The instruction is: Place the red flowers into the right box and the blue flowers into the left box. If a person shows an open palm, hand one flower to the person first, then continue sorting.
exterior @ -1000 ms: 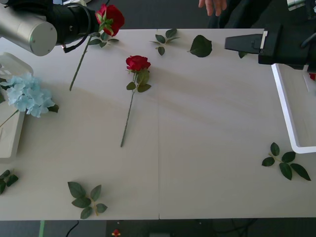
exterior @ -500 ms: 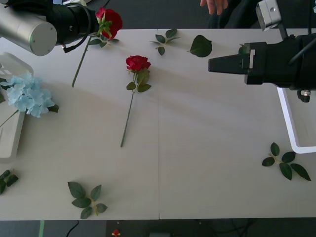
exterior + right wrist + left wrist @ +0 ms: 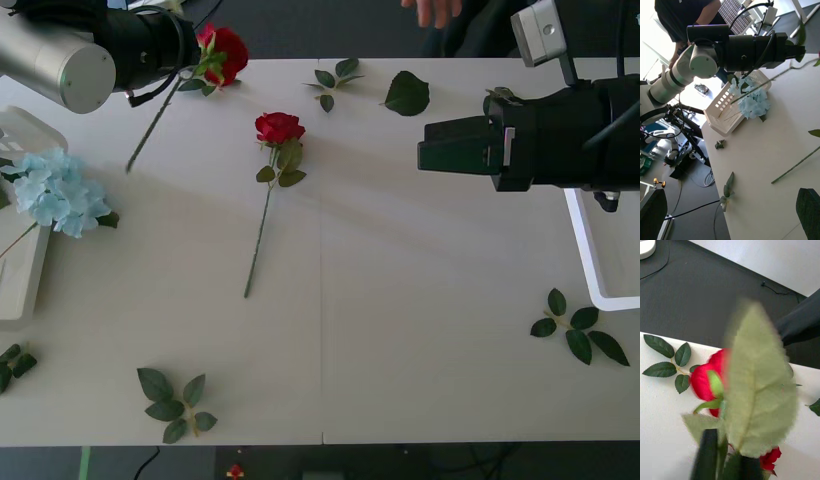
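Nearest lie loose green leaf sprigs (image 3: 176,402) on the matte white table (image 3: 400,330). Mid-table, 1 red rose on a thin green stem (image 3: 270,160) lies flat, unsorted. At the left edge, fluffy pale blue flower clusters (image 3: 55,192) rest in the off-white slotted tray (image 3: 20,270), so the blue sorting looks done or nearly so. At the right edge is the thick white rim of the right tray (image 3: 585,250). Above the table beside it, the black right gripper (image 3: 440,158) hovers with fingers spread and empty. Farthest, the left gripper (image 3: 724,459) is opening its hold on a second red rose (image 3: 222,50) aloft. A person's hand (image 3: 435,10) shows beyond; whether its palm is open, I cannot tell.
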Robot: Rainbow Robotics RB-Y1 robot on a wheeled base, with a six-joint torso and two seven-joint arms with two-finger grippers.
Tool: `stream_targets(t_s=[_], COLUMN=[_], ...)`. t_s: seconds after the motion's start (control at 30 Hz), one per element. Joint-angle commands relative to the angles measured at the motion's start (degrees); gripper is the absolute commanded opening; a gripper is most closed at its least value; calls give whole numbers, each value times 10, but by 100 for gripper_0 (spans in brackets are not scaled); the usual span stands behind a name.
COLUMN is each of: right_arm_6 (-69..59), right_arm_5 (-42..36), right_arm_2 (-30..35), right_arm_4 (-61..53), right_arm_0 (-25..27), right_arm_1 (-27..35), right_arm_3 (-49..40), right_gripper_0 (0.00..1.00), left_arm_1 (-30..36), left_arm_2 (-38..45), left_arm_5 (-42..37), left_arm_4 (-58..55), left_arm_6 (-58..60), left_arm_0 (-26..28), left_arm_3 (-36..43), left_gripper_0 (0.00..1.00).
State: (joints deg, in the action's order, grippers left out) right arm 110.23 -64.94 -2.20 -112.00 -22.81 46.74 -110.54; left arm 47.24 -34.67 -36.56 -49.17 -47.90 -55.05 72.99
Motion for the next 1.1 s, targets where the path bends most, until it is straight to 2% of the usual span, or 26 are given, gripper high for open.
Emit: stream_targets(t_s=[0.03,0.07,0.1,0.73,0.83,1.1], right_arm_6=[22,24,24,32,32,32], right_arm_5=[-3,-3,-3,0,1,1], right_arm_2=[-2,-1,-1,-1,-1,-1], right_arm_4=[-15,-18,-18,-22,-22,-22], right_arm_0=[11,11,12,14,14,14], right_arm_1=[-9,-9,-9,-9,-9,-9], right_arm_3=[-22,-22,-22,-22,-22,-22], right_gripper_0=[100,100,100,100,100,100], left_arm_1=[23,23,23,23,32,40], left_arm_2=[22,22,22,22,15,22], left_arm_5=[7,7,7,7,4,-91], left_arm_4=[-4,-4,-4,-4,8,49], left_arm_6=[31,31,31,31,22,-27], left_arm_0=[-23,-23,-23,-23,-2,-7], left_arm_3=[15,15,15,15,-4,-2], left_gripper_0=[91,99,100,100,100,100])
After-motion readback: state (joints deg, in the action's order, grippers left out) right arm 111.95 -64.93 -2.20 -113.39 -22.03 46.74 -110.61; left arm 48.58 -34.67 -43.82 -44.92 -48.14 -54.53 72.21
